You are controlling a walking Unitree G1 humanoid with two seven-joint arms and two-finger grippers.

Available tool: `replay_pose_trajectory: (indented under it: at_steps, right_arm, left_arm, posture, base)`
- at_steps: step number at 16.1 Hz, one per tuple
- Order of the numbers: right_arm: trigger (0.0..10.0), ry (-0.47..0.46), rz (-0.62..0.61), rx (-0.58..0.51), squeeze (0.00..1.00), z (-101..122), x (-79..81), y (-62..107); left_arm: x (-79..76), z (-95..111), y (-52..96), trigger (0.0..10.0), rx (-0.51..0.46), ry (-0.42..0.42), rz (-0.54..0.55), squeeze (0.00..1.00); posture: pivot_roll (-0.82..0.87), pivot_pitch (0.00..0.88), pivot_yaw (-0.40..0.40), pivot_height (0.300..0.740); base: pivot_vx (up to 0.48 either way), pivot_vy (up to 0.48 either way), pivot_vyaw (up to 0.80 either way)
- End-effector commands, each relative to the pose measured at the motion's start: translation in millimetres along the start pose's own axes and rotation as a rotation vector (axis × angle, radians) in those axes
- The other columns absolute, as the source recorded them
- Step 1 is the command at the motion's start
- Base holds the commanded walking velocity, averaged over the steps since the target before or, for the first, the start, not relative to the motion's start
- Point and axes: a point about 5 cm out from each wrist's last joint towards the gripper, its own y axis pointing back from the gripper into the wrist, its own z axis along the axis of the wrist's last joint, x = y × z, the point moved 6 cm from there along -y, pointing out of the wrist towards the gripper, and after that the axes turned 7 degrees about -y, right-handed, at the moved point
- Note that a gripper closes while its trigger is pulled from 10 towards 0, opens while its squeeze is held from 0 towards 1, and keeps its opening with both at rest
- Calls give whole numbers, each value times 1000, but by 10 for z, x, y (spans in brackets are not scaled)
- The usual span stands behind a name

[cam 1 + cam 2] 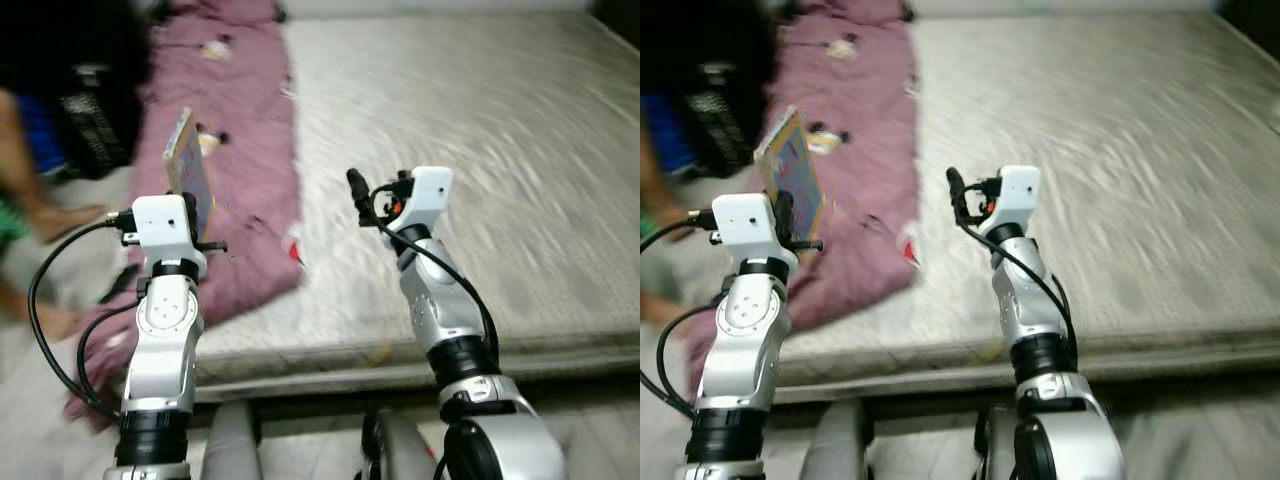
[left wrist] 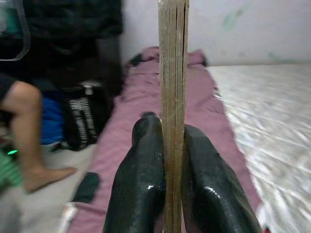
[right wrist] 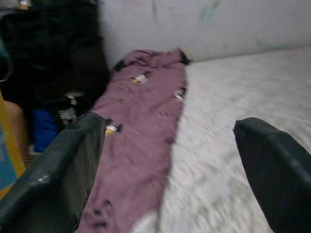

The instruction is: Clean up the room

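Left tool clamped on thin book, held upright, long axis vertical, above purple blanket at bed edge; right tool wide apart, empty, over mattress; book lies to its left.

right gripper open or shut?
Open. The right gripper has its two black fingers wide apart, with nothing between them.

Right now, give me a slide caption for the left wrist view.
Left tool shut on a thin book held edge-on above the purple blanket beside the bed.
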Motion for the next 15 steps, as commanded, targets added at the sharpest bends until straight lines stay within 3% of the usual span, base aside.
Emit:
replay_pose_trajectory:
  at_steps: [1, 9, 15]
  right_arm:
    - [10000, 5, 2, -8, 0, 25, 24, -27]
    - [10000, 65, -66, 27, 0, -86, -180, 60]
    - [10000, 100, -52, 11, 0, -76, -134, 67]
  left_arm:
    - [3, 122, -30, 10000, -44, -2, -3, 0]
    - [-35, 42, 12, 10000, -31, -7, -36, 0]
    - [-115, 25, 34, 10000, -28, -3, -83, 0]
  posture:
    - [53, 0, -13, 734]
    - [52, 0, -12, 740]
    - [51, 0, -11, 740]
  base:
    - [0, 0, 0]
    - [0, 0, 0]
    - [0, 0, 0]
